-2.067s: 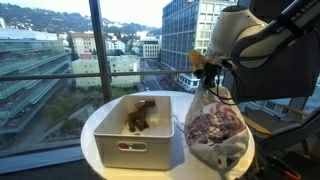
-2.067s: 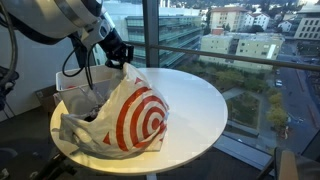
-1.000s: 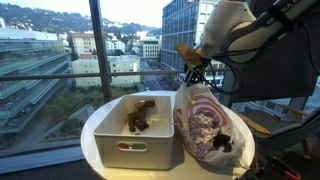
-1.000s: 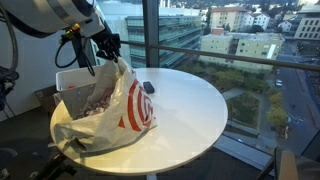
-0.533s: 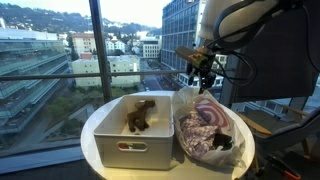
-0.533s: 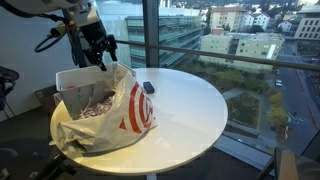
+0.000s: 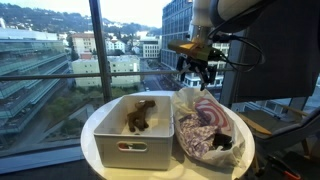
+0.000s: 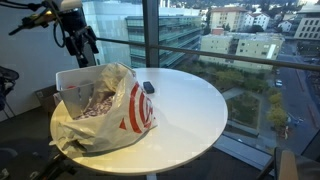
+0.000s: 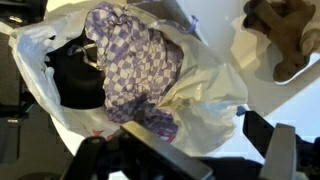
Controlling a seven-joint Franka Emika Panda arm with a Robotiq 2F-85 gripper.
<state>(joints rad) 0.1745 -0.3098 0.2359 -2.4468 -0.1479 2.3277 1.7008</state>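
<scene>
Cloth (image 9: 135,65) in bag (image 8: 120,115) beside bin (image 7: 125,148) on table (image 8: 190,110)

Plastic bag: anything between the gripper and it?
Nothing visible. The open gripper hangs clear above the plastic bag, only air between. The white bin sits beside it, not in the way.

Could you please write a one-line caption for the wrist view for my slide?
Wrist view: looking down into an open white plastic bag holding purple checked cloth and a dark item.

We've got the plastic bag (image 8: 118,112) hiding most of the white bin (image 8: 68,76); wrist view crops the brown plush toy (image 9: 285,30).
</scene>
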